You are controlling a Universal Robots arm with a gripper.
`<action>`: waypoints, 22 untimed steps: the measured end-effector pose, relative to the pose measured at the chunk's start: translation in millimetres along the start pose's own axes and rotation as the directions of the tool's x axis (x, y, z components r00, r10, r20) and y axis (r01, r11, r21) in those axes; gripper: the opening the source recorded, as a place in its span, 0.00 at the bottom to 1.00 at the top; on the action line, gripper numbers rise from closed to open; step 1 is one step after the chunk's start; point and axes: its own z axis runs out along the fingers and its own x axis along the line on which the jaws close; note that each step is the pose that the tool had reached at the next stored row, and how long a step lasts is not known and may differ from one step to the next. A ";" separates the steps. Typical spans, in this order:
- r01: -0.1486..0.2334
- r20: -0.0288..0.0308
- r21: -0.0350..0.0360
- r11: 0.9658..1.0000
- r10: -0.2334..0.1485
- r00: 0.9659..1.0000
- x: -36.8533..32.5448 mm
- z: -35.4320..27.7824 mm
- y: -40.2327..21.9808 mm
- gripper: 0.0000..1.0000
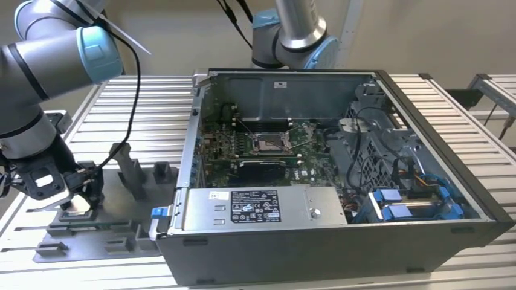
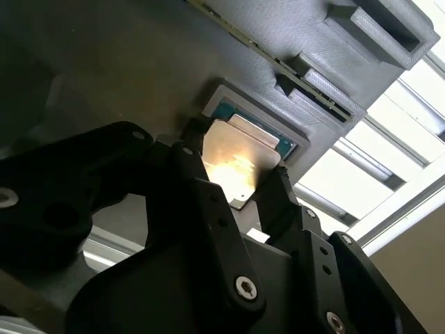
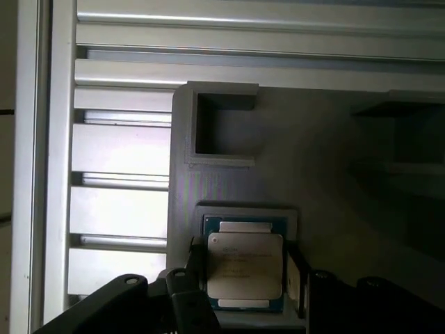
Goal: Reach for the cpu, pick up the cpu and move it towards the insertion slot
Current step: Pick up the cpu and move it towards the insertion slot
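Gripper (image 2: pixel 236 165) low over cpu (image 3: pixel 245 259), cpu seated in grey fixture pocket (image 3: pixel 247 209) just outside computer case (image 1: pixel 435 241), insertion slot (image 1: pixel 267 144) inside case, I can't tell clamped or released

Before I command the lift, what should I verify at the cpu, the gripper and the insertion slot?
1. The cpu lies flat in the pocket of the grey fixture: ok.
2. The gripper straddles the cpu in both wrist views: ok.
3. Gripper shut firmly on the cpu: cannot tell.
4. The computer case is open on top, so the board inside is reachable: ok.
5. The insertion slot is open and empty: ok.
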 end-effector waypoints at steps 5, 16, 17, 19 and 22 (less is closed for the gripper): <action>0.000 0.000 0.000 1.000 0.000 1.000 0.1 -14.9 0.5 0.00; -0.015 0.003 -0.001 1.000 0.015 1.000 0.2 -28.7 1.1 0.00; -0.020 0.003 -0.001 1.000 0.020 1.000 0.2 -29.7 1.1 0.00; -0.034 0.004 -0.002 0.999 0.034 0.999 0.2 -30.6 1.1 0.00; -0.042 0.004 -0.002 0.999 0.042 0.999 0.2 -33.3 1.2 0.00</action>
